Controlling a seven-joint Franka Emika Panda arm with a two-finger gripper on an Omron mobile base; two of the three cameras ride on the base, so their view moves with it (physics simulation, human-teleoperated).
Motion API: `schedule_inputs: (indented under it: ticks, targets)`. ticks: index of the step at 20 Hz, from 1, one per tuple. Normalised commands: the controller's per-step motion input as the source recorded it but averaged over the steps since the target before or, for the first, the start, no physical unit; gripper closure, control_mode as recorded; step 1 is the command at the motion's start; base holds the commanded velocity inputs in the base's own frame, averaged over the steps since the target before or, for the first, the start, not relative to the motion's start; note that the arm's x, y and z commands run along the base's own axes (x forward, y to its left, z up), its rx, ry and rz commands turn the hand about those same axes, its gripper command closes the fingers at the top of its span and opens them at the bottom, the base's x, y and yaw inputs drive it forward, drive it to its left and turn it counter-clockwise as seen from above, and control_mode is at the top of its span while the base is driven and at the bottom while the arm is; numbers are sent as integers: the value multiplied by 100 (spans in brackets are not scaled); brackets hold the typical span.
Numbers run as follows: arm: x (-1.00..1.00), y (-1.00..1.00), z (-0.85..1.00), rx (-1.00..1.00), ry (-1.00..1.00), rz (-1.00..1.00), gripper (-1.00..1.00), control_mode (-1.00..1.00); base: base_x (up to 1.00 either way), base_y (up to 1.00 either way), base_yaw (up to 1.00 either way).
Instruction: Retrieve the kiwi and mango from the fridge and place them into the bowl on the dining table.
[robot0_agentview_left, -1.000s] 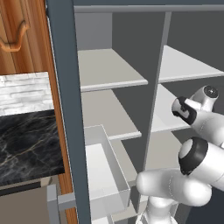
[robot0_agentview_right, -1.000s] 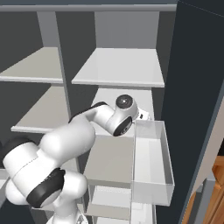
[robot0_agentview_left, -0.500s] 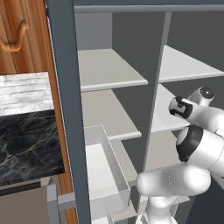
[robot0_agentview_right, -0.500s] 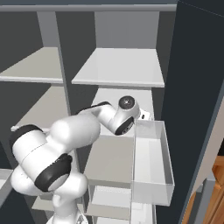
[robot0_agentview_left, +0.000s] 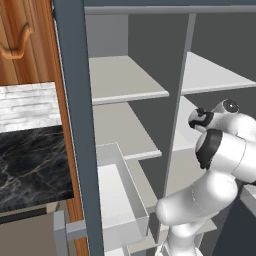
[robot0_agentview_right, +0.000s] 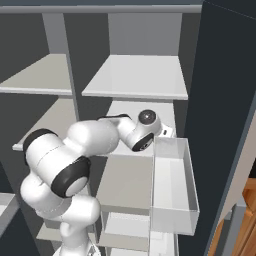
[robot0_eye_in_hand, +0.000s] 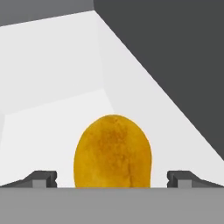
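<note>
Hand view looks straight at the mango (robot0_eye_in_hand: 113, 152), which lies on a pale shelf (robot0_eye_in_hand: 52, 87) inside the fridge (robot0_agentview_right: 220, 100), just ahead of the gripper (robot0_eye_in_hand: 113, 179) and centred between its two finger tips. Its jaws stand wide apart, one on each side of the fruit, holding nothing. The mango's long axis seems to point away from the hand, so a short straight advance should bring it between them.

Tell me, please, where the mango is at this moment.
In the hand view the mango lies on a pale fridge shelf, straight ahead of the open gripper, centred between its two fingertips and untouched.
</note>
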Motion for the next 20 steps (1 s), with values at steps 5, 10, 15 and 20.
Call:
schedule_inputs:
  ticks: [5, 10, 15, 20]
  targets:
    - [10, -16, -16, 1, 0, 0, -100, -100, 0, 0, 0]
    - [8, -12, -25, 1, 0, 0, -100, -100, 0, 0, 0]
    - [20, -4, -24, 0, 0, 0, -100, -100, 0, 0, 0]
    - [15, 0, -17, 0, 1, 0, 100, -100, 0, 0, 0]
